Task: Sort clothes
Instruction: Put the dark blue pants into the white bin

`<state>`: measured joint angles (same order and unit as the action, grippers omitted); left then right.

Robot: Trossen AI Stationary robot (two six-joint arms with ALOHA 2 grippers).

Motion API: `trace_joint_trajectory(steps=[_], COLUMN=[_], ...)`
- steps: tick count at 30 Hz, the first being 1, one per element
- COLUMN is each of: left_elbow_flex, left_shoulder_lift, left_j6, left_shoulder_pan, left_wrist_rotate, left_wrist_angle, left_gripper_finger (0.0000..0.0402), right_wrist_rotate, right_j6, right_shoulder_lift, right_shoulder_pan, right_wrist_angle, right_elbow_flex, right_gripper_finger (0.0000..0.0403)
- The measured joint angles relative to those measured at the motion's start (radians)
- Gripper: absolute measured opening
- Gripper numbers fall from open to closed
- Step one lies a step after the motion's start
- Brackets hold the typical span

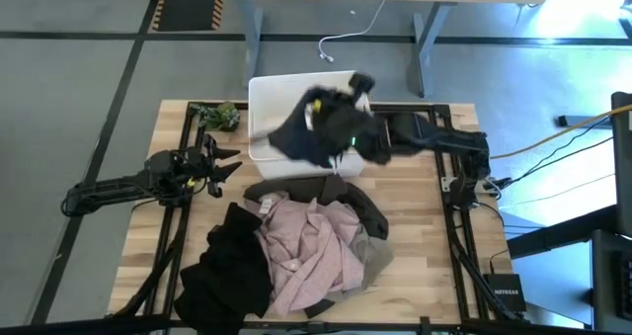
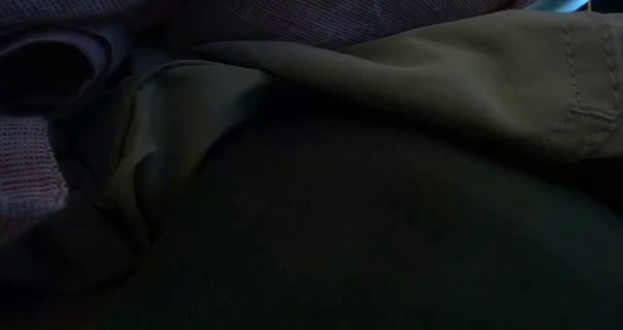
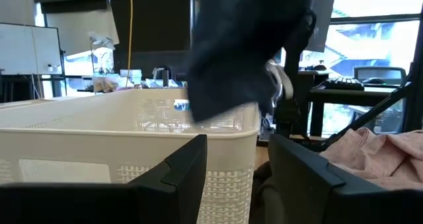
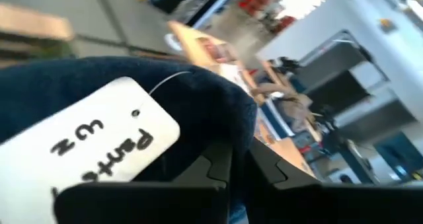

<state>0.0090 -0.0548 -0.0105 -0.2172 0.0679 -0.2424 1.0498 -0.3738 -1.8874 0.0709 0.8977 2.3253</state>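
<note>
From above, a wooden table [image 1: 415, 236] carries a white bin [image 1: 263, 118] upper centre. The right gripper [image 1: 341, 127] holds a navy garment [image 1: 321, 127] over it; pink [image 1: 311, 246] and black [image 1: 232, 266] clothes lie lower centre. The left gripper [image 1: 229, 165] waits centre-left, fingers spread. Only the right wrist view shows the garment's tag [image 4: 99, 141].

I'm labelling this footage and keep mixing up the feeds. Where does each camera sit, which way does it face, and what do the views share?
High view: above the table, looking down; both arms, white bin, clothes pile.
Low view: table height, blocked by olive fabric pressed close; no arm shows.
Left wrist view: behind the left gripper, fingers apart, facing the bin.
Right wrist view: behind the right gripper, shut on the navy garment with a white tag.
Shared: the navy garment hangs over the bin in the high and left wrist views.
</note>
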Motion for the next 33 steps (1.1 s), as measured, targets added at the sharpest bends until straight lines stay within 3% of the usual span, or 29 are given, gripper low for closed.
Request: trace_joint_trajectory(steps=[6,10,16,22,28,33], left_elbow_flex=[0.0,0.0,0.0,0.0,0.0,0.0], left_shoulder_lift=[0.0,0.0,0.0,0.0,0.0,0.0], left_j6=[0.0,0.0,0.008,0.01,0.014,0.017], left_shoulder_pan=[0.0,0.0,0.0,0.0,0.0,0.0], left_wrist_rotate=[0.0,0.0,0.0,0.0,-0.001,-0.001], left_wrist_angle=[0.0,0.0,0.001,0.0,0.0,0.001], left_gripper_finger=[0.0157,0.0157,0.0157,0.0157,0.0157,0.0157], right_wrist_rotate=[0.013,-0.039,-0.129,-0.332,-0.337,-0.455], right_j6=[-0.201,-0.118,0.057,0.223,0.311,0.418], right_shoulder_lift=[0.0,0.002,-0.001,-0.002,-0.002,-0.002], right_shoulder_pan=[-0.091,-0.12,-0.118,-0.116,-0.116,-0.097], right_wrist_angle=[-0.37,-0.451,-0.278,-0.039,0.156,0.213], right_elbow_flex=[0.0,0.0,0.0,0.0,0.0,0.0], right_gripper_finger=[0.0026,0.0033,0.0082,0.0167,0.0232,0.0255])
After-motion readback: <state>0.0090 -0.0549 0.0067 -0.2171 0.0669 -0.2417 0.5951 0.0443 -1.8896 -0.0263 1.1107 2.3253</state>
